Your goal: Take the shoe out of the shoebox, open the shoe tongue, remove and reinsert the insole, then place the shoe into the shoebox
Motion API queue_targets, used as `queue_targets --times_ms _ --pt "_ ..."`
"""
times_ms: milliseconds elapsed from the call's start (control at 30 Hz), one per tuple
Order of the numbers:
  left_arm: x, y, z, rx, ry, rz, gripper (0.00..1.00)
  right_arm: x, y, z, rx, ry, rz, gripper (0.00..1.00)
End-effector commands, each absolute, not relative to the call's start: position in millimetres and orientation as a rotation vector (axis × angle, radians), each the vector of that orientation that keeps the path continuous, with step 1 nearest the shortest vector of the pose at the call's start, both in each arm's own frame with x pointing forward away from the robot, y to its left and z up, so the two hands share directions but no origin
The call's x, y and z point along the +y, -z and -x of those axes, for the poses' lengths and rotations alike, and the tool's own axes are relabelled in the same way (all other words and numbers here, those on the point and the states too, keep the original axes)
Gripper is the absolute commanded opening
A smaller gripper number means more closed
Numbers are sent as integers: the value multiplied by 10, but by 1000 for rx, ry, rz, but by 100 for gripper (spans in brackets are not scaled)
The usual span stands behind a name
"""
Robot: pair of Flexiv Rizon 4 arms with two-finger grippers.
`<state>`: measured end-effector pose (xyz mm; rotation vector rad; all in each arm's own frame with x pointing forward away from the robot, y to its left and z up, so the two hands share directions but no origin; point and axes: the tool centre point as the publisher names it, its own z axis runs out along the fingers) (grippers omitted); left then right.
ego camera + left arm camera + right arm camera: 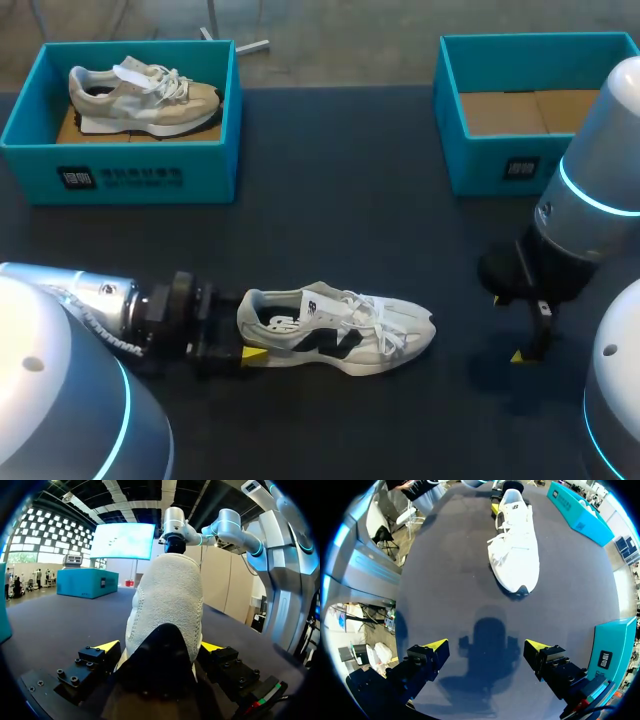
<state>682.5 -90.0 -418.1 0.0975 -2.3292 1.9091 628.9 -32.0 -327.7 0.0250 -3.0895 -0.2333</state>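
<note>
While the left end effector (160,647) has its open jaws around the shoe's heel, lower centre, the right end effector (486,645) hangs wide.

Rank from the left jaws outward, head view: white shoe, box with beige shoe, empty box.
1. White shoe, open jaws around its heel, mid-table.
2. Box with beige shoe, far left corner.
3. Empty box, far right corner.
</note>
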Motion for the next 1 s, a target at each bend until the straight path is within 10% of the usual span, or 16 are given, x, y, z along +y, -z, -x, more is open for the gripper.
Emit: queue_targets --times_ms 33,1000 --pt "-971 4188 -6797 -2337 -1905 -101 100 -318 3290 -6279 -3092 232 -24 100" --pt "-1117 4254 -6795 -2361 -1903 -141 100 -318 3290 -6279 -3092 232 -24 100"
